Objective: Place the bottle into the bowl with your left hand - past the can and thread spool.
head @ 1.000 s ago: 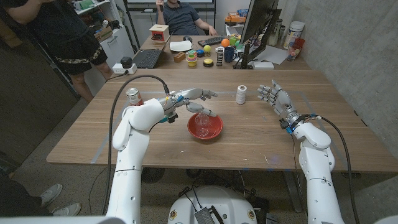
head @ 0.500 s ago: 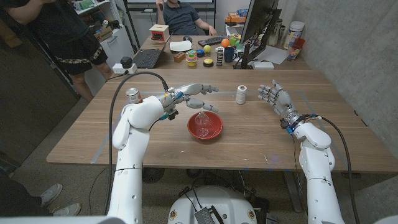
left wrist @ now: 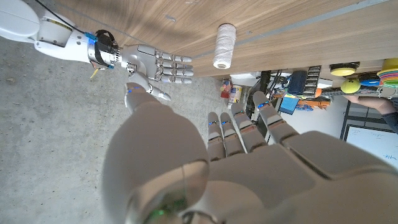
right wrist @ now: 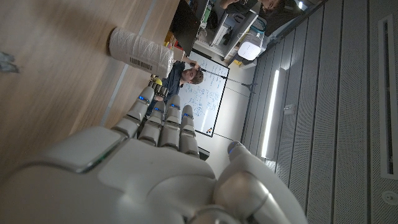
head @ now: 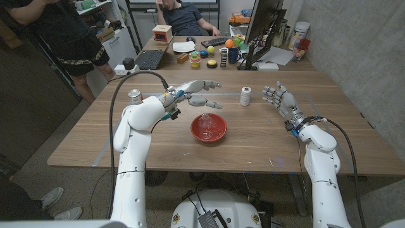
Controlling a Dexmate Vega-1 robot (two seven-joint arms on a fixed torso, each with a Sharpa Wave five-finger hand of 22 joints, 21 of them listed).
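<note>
We see our right hand (right wrist: 155, 174) filling the lower frame, fingers (right wrist: 163, 121) extended and empty. At upper left, the white thread spool (right wrist: 140, 51) stands on the wooden table (right wrist: 50, 81).

- I see the bottle (head: 205, 123) — small, clear — standing about upright inside the bowl.
- The bowl (head: 219, 133) is red and round, on the desk near its middle.
- The can (head: 134, 97) stands upright, well to the bowl's left.
- The thread spool (head: 245, 96) — white, upright — stands beyond the bowl.
</note>
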